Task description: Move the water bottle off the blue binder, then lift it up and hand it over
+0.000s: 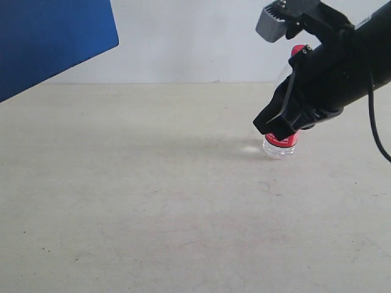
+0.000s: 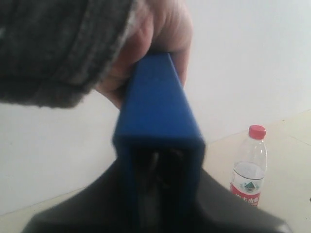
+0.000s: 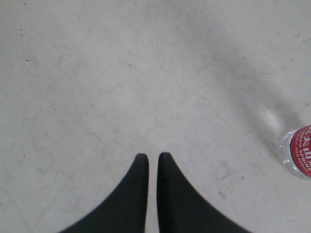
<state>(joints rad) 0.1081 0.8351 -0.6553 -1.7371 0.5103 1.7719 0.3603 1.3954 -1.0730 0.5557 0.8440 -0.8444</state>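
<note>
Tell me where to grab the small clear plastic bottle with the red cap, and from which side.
Probably around the red-labelled body of the clear plastic bottle, coming in level from the side: it stands upright and its round body narrows toward the cap. The right gripper must open first.

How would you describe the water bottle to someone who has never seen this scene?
On the right of the pale table, partly hidden by the black right gripper, stands the water bottle. It is small, clear and upright, with a red cap and red label; nothing else there is transparent.
</note>
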